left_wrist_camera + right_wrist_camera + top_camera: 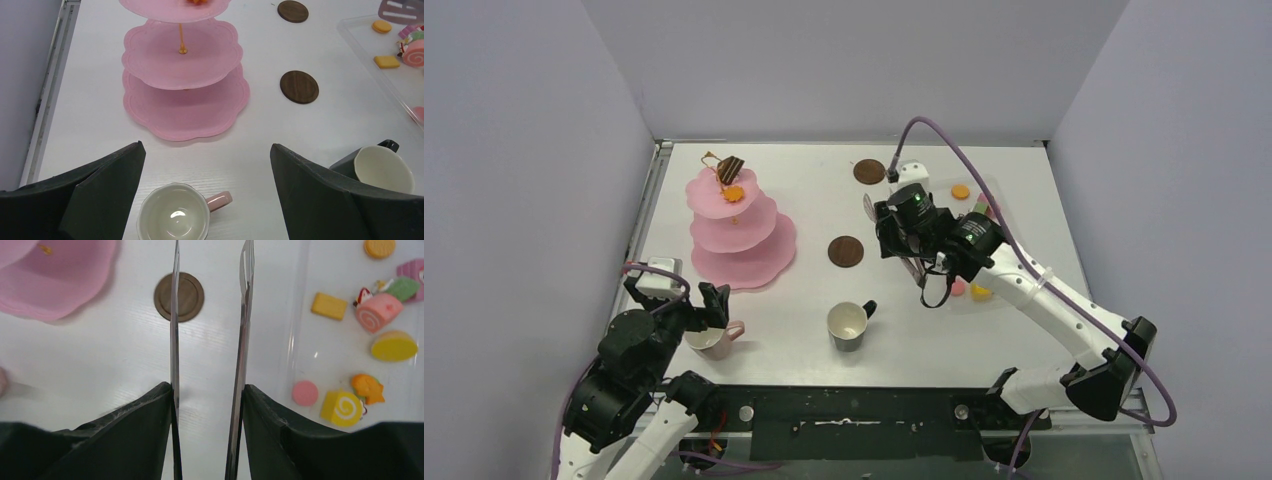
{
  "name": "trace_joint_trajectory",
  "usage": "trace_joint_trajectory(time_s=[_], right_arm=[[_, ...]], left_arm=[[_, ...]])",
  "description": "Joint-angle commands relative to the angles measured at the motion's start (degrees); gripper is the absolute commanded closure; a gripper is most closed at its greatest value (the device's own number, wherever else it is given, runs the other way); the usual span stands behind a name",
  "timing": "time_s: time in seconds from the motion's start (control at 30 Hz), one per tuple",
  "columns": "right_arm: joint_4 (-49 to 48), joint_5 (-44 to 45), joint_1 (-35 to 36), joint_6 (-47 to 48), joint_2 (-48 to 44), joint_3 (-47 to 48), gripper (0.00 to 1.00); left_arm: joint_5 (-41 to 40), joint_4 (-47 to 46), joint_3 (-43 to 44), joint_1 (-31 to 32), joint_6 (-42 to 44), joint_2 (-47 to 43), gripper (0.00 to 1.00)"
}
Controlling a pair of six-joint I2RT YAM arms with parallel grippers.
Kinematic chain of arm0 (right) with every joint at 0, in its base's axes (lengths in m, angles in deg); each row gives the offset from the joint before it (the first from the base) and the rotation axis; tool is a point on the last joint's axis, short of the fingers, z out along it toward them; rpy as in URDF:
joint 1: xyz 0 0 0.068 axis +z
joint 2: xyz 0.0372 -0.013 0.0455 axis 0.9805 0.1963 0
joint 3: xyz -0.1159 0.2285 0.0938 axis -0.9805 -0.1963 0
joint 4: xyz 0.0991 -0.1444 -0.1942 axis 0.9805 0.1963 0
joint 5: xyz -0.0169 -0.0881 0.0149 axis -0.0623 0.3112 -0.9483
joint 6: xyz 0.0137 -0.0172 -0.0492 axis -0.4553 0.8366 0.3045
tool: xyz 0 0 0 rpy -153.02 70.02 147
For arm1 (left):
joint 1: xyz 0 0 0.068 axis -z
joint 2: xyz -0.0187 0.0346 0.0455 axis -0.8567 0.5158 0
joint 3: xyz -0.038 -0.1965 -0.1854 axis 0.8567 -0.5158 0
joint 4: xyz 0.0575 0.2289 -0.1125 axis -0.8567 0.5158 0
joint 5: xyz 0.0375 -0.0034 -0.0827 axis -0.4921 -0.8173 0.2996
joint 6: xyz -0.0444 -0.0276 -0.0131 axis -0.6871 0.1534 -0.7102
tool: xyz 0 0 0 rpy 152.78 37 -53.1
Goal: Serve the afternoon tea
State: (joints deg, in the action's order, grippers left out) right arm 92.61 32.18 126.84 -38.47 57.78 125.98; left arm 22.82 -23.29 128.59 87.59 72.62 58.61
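The pink three-tier stand (739,240) stands at the left, with a chocolate slice (731,168) and an orange pastry (734,193) on its top tier; it also shows in the left wrist view (185,100). The pink mug (175,215) sits upright and empty, low between the fingers of my open left gripper (207,145), untouched. The black mug (849,325) stands at the front centre. One brown coaster (845,251) lies mid-table, another (869,171) at the back. My right gripper (207,387) is shut on the long metal tongs (243,315), whose tips are empty above the table.
A clear plastic tray (330,355) on the right holds several toy pastries, among them a pink roll (376,312) and a yellow roll (342,407). The tongs hover just left of the tray's edge.
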Motion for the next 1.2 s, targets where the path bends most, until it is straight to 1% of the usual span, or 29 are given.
trace_joint_trajectory(time_s=[0.0,0.17,0.23,0.33,0.43,0.63,0.77,1.17], right_arm=[[5.8,4.0,-1.7,-7.1,-4.0,-4.7,0.49],[10.0,4.7,-3.9,-10.5,-6.2,-8.5,0.51],[10.0,4.6,-5.0,-10.9,-7.3,-10.8,0.53],[10.3,1.9,-7.9,-11.0,-7.6,-12.5,0.55],[11.5,2.4,-9.8,-11.5,-8.1,-13.7,0.56],[11.1,-1.7,-17.3,-10.9,-10.7,-19.2,0.56],[11.3,-3.2,-20.8,-10.5,-11.7,-22.0,0.57],[8.2,-8.4,-24.3,-10.2,-11.8,-27.5,0.57]], left_arm=[[1.5,-3.3,0.2,-0.4,0.9,0.6,0.04],[1.8,-3.1,0.2,-0.4,1.0,0.7,0.04],[1.9,-3.3,0.1,-0.4,1.0,0.7,0.04],[2.1,-3.6,0.0,-0.4,1.1,0.8,0.04],[2.3,-3.5,0.1,-0.4,1.1,1.2,0.04],[2.7,-3.6,0.1,-0.4,1.2,1.6,0.04],[2.7,-3.6,0.1,-0.4,1.2,1.4,0.04],[2.8,-3.7,0.0,-0.4,1.2,1.4,0.04]])
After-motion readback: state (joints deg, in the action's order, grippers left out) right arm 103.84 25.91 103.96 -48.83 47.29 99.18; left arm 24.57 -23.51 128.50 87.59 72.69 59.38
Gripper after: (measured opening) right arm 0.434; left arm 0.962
